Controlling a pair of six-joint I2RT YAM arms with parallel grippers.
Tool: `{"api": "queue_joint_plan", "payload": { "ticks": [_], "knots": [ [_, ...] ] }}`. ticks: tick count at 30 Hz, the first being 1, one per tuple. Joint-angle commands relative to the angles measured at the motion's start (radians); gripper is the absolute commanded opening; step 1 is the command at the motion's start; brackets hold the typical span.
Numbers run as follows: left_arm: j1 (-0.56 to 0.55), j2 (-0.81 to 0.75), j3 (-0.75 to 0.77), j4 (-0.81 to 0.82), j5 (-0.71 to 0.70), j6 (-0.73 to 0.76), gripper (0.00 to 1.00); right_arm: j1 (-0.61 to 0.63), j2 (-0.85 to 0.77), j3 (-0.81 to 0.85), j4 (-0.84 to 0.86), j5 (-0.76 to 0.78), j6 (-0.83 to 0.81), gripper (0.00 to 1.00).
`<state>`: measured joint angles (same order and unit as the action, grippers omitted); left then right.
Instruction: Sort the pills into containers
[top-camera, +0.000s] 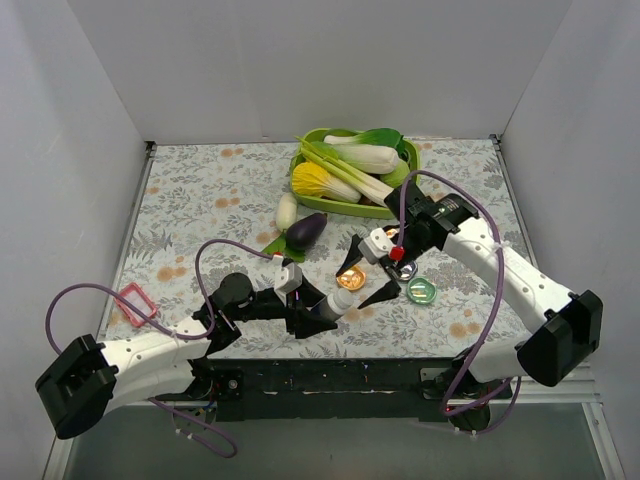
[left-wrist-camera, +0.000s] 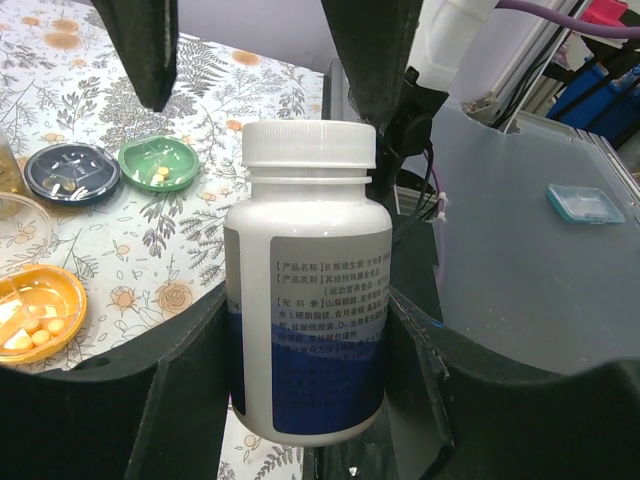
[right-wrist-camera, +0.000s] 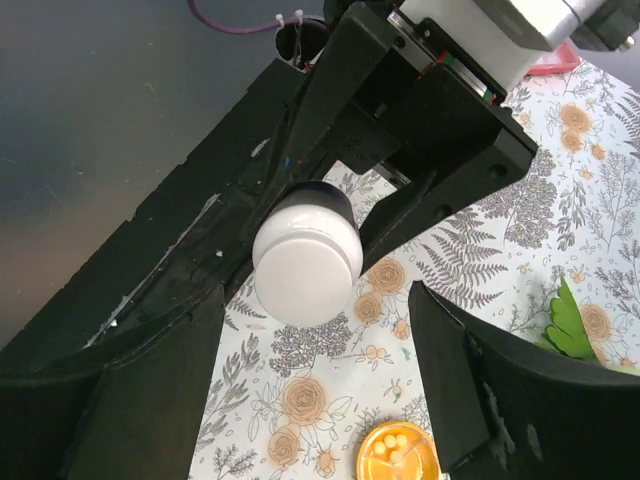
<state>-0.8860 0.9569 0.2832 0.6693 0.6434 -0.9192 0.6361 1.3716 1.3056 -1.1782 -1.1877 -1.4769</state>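
Currently my left gripper (left-wrist-camera: 305, 345) clamps the white plastic pill bottle (left-wrist-camera: 308, 250), stiff but slippery, I judge; my right gripper (right-wrist-camera: 318, 292), spread wide, should take its cap (left-wrist-camera: 309, 143).

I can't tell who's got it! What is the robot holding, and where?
The left gripper clamps the white pill bottle by the lower sides of its body. The right gripper is open, holding nothing.
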Motion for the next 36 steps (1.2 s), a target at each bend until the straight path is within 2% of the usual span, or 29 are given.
{"api": "queue_joint_plan", "payload": {
  "ticks": [1,11,15,19,21,22,23,25,27,29,31,32,33,35,36],
  "knots": [
    [-0.001,0.002,0.030,0.045,0.024,-0.007,0.00,0.056,-0.055,-0.020,0.123,0.037,0.144,0.79],
    [-0.001,0.003,0.024,0.070,0.010,-0.020,0.00,0.082,-0.085,-0.068,0.216,0.119,0.239,0.59],
    [-0.001,-0.006,0.025,0.064,-0.042,-0.009,0.00,0.082,-0.100,-0.097,0.271,0.115,0.320,0.34],
    [-0.001,-0.027,0.047,0.004,-0.155,0.039,0.00,0.083,-0.115,-0.150,0.402,0.111,0.550,0.24],
    [-0.004,-0.043,0.057,-0.005,-0.212,0.084,0.00,0.088,-0.105,-0.166,0.475,0.114,0.740,0.19],
    [-0.004,-0.043,0.062,-0.016,-0.273,0.098,0.00,0.091,-0.095,-0.175,0.495,0.118,0.809,0.17],
    [-0.005,-0.043,0.068,-0.020,-0.306,0.114,0.00,0.091,-0.070,-0.178,0.515,0.122,0.963,0.16],
    [-0.008,-0.032,0.082,-0.017,-0.375,0.155,0.00,0.091,-0.042,-0.193,0.603,0.155,1.154,0.13],
    [-0.013,-0.015,0.091,-0.014,-0.450,0.193,0.00,0.088,-0.025,-0.232,0.676,0.196,1.316,0.12],
    [-0.014,0.022,0.105,-0.017,-0.513,0.213,0.00,0.085,-0.025,-0.268,0.722,0.229,1.400,0.12],
    [-0.016,0.040,0.102,-0.011,-0.533,0.221,0.00,0.083,-0.025,-0.273,0.738,0.223,1.408,0.22],
    [-0.016,0.052,0.096,-0.004,-0.531,0.221,0.00,0.085,-0.031,-0.270,0.735,0.233,1.390,0.31],
    [-0.016,0.054,0.088,0.004,-0.530,0.215,0.00,0.083,-0.034,-0.266,0.727,0.243,1.344,0.50],
    [-0.016,0.051,0.060,0.027,-0.512,0.201,0.00,0.060,-0.052,-0.252,0.694,0.226,1.298,0.68],
    [-0.016,0.045,0.051,0.027,-0.492,0.198,0.00,0.050,-0.060,-0.232,0.681,0.221,1.270,0.81]
  ]
}}
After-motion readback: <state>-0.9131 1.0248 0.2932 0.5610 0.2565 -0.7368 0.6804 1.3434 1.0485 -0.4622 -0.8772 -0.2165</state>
